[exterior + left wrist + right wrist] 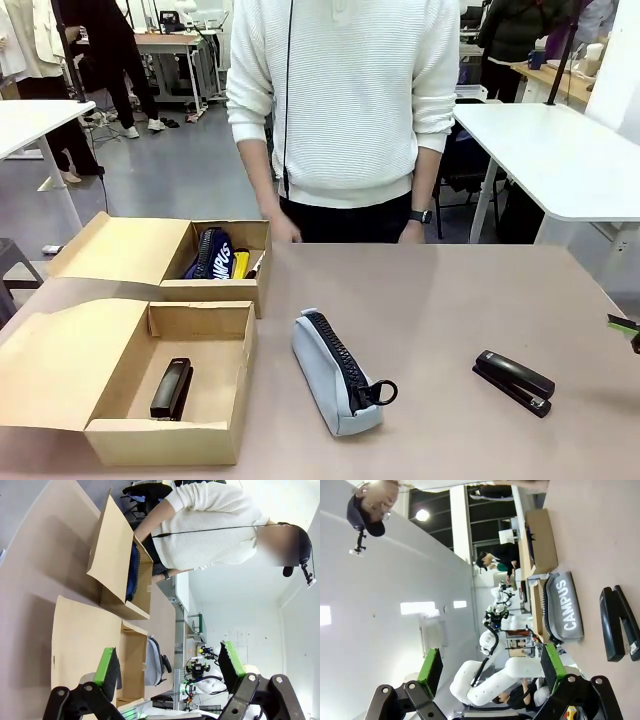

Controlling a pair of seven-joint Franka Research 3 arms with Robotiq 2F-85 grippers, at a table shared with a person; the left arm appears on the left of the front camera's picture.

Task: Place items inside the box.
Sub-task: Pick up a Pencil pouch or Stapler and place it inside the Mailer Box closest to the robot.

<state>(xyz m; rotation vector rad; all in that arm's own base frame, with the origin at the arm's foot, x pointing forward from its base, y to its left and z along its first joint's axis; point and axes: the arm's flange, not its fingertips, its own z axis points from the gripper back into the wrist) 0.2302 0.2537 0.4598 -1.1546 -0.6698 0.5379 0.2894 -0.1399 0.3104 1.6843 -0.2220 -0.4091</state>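
Though one stapler (171, 389) is in the box (165, 440), the pouch (335, 375) and second stapler (513, 381) lie beyond the open, empty jaws of the left gripper (167, 652) and right gripper (490, 652).

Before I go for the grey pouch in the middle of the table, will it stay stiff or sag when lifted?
Probably sags: the pouch looks like soft fabric, so a grip near one end would likely let it droop. It seems unlikely to roll, sitting on a broad base on the table. Its zipper loop may dangle.
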